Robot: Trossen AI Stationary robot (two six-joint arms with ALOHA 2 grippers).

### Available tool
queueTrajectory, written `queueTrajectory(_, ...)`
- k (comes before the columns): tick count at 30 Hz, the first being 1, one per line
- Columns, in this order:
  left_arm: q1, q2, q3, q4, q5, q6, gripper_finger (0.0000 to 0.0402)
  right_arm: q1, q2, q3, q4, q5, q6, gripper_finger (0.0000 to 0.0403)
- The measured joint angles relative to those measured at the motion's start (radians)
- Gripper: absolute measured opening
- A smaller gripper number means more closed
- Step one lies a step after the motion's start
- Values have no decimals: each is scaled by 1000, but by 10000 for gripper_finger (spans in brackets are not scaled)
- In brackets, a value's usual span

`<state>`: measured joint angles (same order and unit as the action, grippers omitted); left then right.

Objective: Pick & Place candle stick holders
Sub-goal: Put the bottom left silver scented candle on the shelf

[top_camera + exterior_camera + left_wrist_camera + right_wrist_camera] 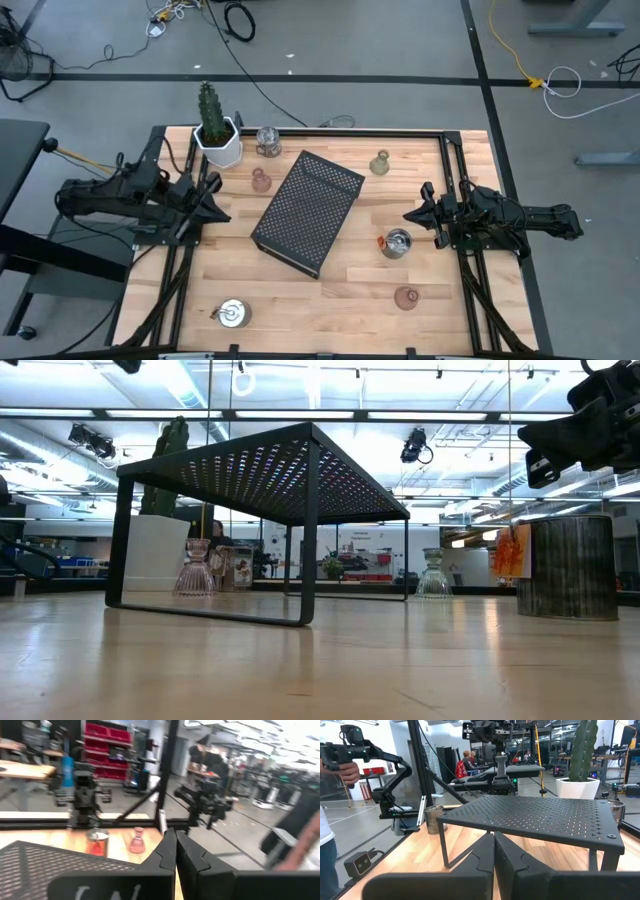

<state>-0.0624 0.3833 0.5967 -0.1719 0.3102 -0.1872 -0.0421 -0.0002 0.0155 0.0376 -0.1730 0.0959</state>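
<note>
Right hand [494, 851] pinched closed, level, facing the tray [535, 817].

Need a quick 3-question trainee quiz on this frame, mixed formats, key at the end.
1. True or false: the left gripper holds a candle stick holder.
2. Which holder stands nearest the right gripper? A) the silver holder B) the olive-yellow holder C) the pink holder
3. Fill in: the white cactus pot stands at the table's far ___ corner, by the high view.

Key:
1. False. Both grippers are shut and empty, one at each side of the black perforated tray.
2. A. It sits just in front of the right gripper; the other two stand farther off.
3. Left.
</note>
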Motion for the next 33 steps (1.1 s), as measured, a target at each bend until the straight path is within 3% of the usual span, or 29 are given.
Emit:
queueTrajectory(5,-1,78,42,-3,59,0,8,0,0,0,0,0,0,12)
queueTrajectory(12,-1,169,137,-33,60,-3,3,0,0,0,0,0,0,12)
queueTrajectory(25,-14,351,479,-543,18,174,4,0,0,0,0,0,0,12)
queueTrajectory(33,-46,423,561,-714,-125,226,3,0,0,0,0,0,0,12)
